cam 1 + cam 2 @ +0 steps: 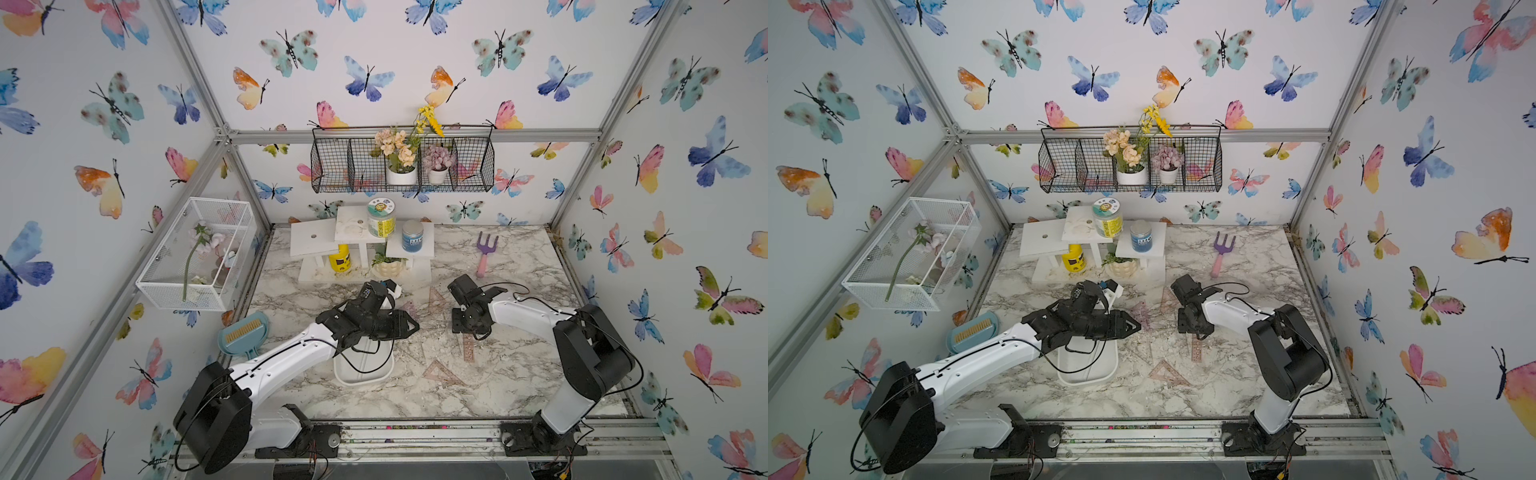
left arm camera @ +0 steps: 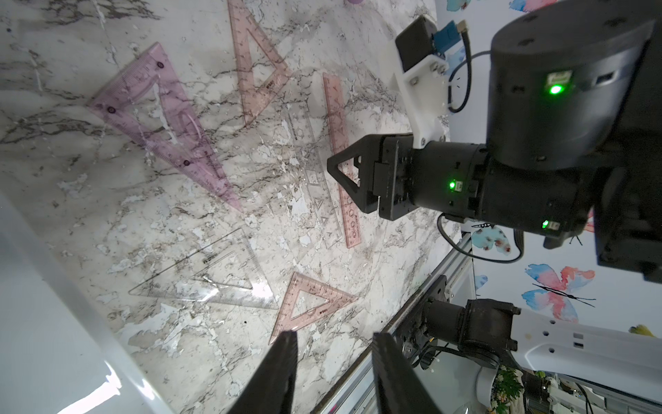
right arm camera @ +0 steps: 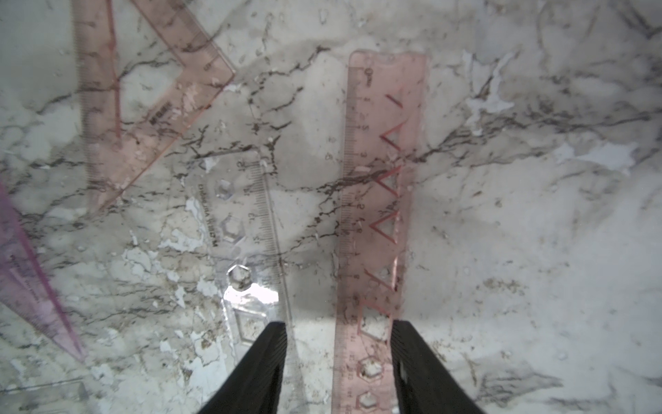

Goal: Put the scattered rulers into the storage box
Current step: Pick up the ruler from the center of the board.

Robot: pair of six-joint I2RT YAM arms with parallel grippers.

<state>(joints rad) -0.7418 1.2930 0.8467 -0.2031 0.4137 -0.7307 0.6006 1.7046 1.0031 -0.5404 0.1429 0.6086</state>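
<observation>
Open marble tabletop [image 1: 519, 374] right of the pink straight ruler [image 1: 468, 348]; left arm [image 1: 291, 353] low across the storage box [image 1: 365, 376].

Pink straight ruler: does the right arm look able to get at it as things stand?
Probably yes. The right gripper hangs open over the pink straight ruler, which lies flat on the marble table with nothing on top. The clear ruler lies beside it, apart.

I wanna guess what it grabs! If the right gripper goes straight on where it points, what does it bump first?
Most likely the pink straight ruler, lying flat on the marble table: the right gripper shows it between its open jaws. How far off it is I can't tell.
</observation>
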